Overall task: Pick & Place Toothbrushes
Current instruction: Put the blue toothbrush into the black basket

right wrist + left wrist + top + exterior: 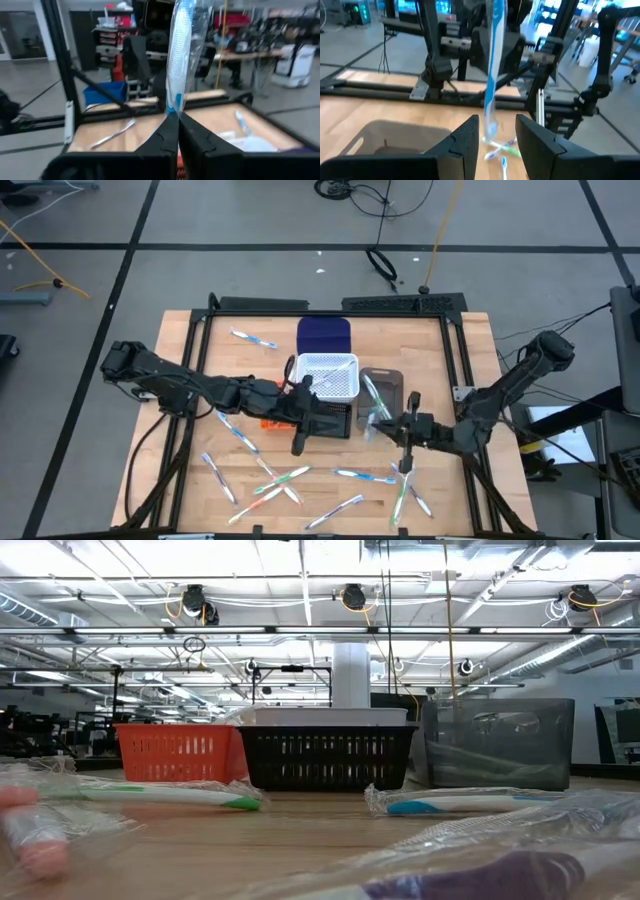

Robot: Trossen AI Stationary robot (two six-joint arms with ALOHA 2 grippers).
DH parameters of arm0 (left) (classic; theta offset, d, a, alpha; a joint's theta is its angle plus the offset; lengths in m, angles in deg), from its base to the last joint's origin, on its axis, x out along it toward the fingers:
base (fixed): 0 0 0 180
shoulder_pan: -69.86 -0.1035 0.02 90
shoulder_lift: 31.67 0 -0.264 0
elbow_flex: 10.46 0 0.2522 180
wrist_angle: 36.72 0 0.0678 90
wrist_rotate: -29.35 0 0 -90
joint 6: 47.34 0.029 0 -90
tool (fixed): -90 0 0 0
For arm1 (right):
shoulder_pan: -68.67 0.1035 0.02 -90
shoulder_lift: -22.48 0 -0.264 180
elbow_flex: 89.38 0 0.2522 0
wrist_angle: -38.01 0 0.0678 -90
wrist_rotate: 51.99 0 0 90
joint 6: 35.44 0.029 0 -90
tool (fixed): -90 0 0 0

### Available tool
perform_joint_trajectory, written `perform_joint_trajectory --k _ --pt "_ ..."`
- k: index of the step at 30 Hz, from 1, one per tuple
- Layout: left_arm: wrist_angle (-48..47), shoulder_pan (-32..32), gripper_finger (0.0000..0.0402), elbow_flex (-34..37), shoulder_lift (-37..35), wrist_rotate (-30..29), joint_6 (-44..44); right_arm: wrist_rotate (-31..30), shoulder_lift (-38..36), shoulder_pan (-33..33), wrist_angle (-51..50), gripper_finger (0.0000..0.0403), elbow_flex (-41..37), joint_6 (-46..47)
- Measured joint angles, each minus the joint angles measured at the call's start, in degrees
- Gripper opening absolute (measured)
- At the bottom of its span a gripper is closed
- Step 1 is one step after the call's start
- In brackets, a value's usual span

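My right gripper (174, 116) is shut on a blue-and-white toothbrush (180, 55) in a clear wrapper, above the table's middle right (380, 427). My left gripper (497, 122) is open and points level at it from over the black bin (322, 418). The same toothbrush (491, 65) shows upright through the gap between the left fingers, narrower than the gap. I cannot tell how far in front of them it is. Several more toothbrushes (280, 480) lie flat on the near part of the table. My right gripper pinches the wrapped toothbrush between its two fingers, at the neck, near the brush head. The fingers are level, come from the table's right side and lie across it. The toothbrush hangs upright with only its head end above them, clear of the table, leaning a little.
The bins cluster mid-table: blue (325, 335), white basket (330, 375), black (325, 758), orange (178, 752), and grey (497, 743), which holds toothbrushes (375, 398). One toothbrush (255, 340) lies at the far left. Wrapped toothbrushes (460, 803) lie close to the low camera.
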Motion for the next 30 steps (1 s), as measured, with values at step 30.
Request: perform_joint_trajectory --k 30 --pt "13.84 -1.8 0.0108 0.0 9.9 2.84 -0.29 7.84 8.21 -9.69 16.67 0.0 0.04 -8.9"
